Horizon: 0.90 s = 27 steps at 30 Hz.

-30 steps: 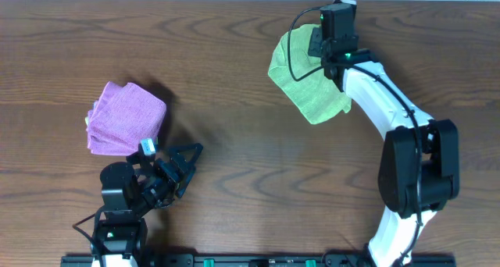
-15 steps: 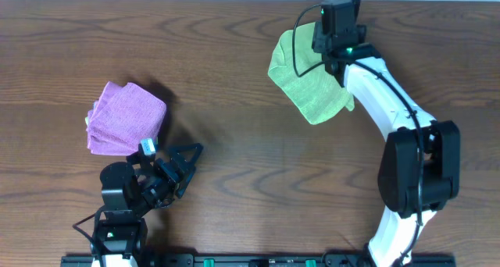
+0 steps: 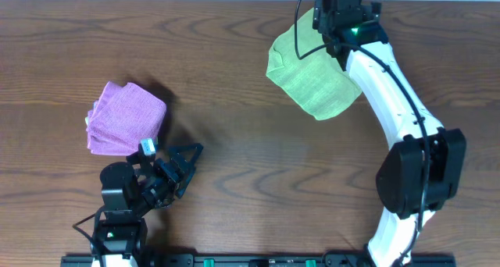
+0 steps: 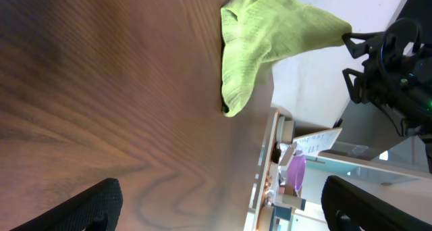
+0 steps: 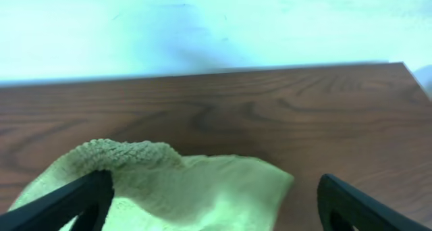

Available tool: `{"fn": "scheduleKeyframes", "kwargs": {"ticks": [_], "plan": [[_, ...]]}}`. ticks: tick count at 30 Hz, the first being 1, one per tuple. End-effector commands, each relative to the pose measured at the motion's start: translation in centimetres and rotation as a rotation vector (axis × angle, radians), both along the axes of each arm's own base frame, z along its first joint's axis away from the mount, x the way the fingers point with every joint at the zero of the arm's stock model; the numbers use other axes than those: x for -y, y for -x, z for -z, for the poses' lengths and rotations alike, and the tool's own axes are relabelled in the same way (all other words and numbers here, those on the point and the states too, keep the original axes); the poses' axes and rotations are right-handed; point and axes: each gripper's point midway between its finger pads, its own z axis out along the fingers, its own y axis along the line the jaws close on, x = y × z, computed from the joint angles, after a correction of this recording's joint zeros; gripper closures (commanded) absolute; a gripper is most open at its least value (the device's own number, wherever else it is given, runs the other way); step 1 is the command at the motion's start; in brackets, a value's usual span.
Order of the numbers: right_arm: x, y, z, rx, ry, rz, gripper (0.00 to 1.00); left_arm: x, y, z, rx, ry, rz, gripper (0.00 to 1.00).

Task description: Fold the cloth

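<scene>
Overhead, the wooden table (image 3: 234, 103) fills the scene. The right arm (image 3: 383, 87) reaches from the near right edge to the far right. The left arm is parked at the near left, well apart from the work.

The cloth (image 3: 312, 80) lies at the far right of the table, close to the far edge, in a long, fairly flat strip. Its long axis looks to run from far-left to near-right, with the blunter end toward the near side. In the left wrist view one corner rises off the wood toward the right arm, and I cannot tell whether it touches a finger. A purple-pink bundle (image 3: 125, 119) sits at the left, apart from all this.

The right end effector (image 5: 212, 187) hovers over the cloth's far edge, fingers spread wide and pinching nothing. The left end effector (image 3: 184, 164) is also spread and empty.

This looks like the letting-go at the end of one fold, with the task partly done. The next move probably calls for flattening the raised corner, then pinching one edge and carrying it across the long axis to meet the opposite edge squarely.
</scene>
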Motion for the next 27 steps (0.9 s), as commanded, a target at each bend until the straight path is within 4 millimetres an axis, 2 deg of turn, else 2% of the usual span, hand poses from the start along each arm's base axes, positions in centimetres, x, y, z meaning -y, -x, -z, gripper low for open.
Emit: {"fn": "scheduleKeyframes", "kwargs": {"ticks": [1, 11, 13, 15, 19, 22, 27], "plan": [[0.4, -0.1, -1.4, 0.024, 0.029, 0.014, 0.01, 0.3, 0.0, -0.8, 0.032, -0.008, 0.027, 0.04], [0.2, -0.1, -1.5, 0.006, 0.080, -0.027, 0.01, 0.4, 0.1, -0.8, 0.044, -0.018, 0.041, 0.05], [-0.6, 0.0, -1.1, -0.011, 0.065, -0.059, 0.01, 0.4, 0.1, -0.7, 0.043, -0.019, 0.042, 0.05], [-2.2, 0.3, -0.1, -0.053, 0.023, -0.130, 0.01, 0.4, 0.1, -0.7, 0.044, -0.019, 0.042, 0.05], [-5.9, 1.8, 1.8, -0.159, -0.031, -0.304, 0.01, 0.5, 0.1, -0.7, 0.043, -0.019, 0.046, 0.05], [-7.8, 3.2, 3.2, -0.235, -0.116, -0.381, 0.01, 0.5, 0.1, -0.7, 0.042, -0.019, 0.046, 0.05], [-7.3, 4.4, 4.3, -0.305, -0.137, -0.377, 0.01, 0.5, 0.1, -0.7, 0.042, -0.018, 0.047, 0.04]]}}
